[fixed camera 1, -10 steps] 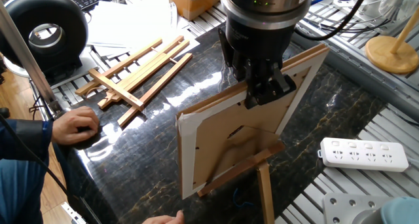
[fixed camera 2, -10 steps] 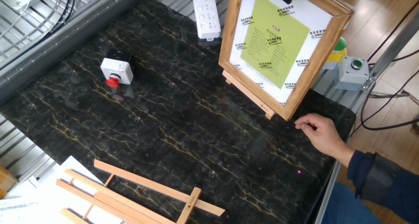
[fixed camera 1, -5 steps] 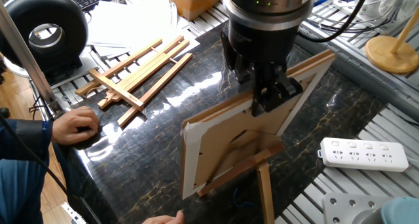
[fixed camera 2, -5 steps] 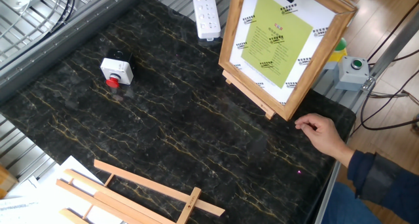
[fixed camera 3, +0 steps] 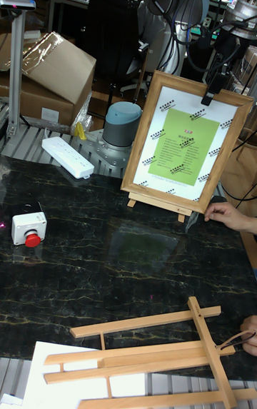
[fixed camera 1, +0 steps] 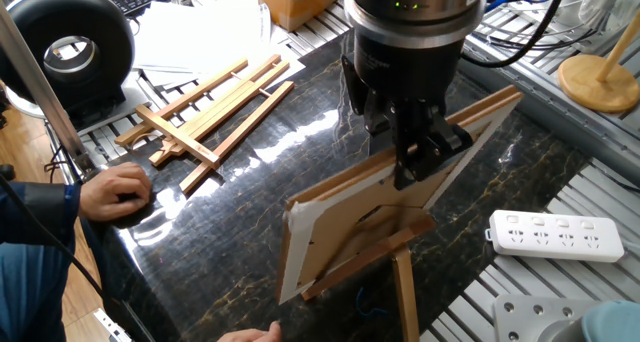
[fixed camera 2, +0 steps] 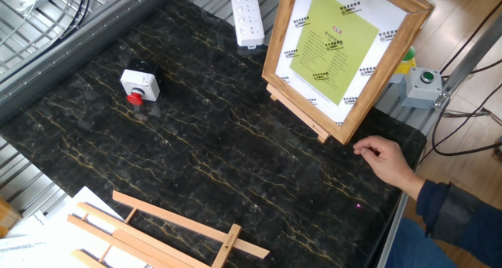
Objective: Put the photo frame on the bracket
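Observation:
The photo frame stands on the bracket, its lower edge on the crossbar and its top leaning back. The one fixed view shows its brown back with white border; the other fixed view shows its front with a green sheet. My gripper is shut on the frame's top edge, just right of the middle in the tall fixed view. Below the frame, the bracket's two blocks poke out. The bracket's long leg runs back behind it.
A bigger easel of long slats lies flat at the table's side. A white power strip lies behind the frame, and a red-button box sits on the marble. A person's hand rests beside the frame's corner.
My gripper has shifted the frame's top edge backward, so the frame leans back more on the bracket. Its lower edge stays on the crossbar. The hand has not moved.

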Controlling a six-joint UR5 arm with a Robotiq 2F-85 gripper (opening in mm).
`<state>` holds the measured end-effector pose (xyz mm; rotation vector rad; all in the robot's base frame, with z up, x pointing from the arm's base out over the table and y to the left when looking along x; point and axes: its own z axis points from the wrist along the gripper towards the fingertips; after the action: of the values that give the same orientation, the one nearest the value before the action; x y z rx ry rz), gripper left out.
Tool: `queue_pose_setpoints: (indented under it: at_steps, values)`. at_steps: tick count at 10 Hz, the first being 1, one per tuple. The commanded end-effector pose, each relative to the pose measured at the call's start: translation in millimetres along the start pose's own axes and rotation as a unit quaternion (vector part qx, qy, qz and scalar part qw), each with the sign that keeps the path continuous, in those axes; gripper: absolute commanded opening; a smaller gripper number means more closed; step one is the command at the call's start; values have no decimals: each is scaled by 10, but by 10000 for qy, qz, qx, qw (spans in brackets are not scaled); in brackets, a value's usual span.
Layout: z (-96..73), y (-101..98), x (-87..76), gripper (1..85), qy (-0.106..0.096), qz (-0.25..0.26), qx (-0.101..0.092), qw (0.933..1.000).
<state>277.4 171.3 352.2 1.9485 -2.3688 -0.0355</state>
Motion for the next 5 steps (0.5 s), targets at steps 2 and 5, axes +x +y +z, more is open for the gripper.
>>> queue_pose_setpoints:
  at_steps: [2,5]
  values:
    - [-12,123,-42,427,-88,-37,-225,9997]
    - [-12,195,-48,440,-109,-51,-362,9993]
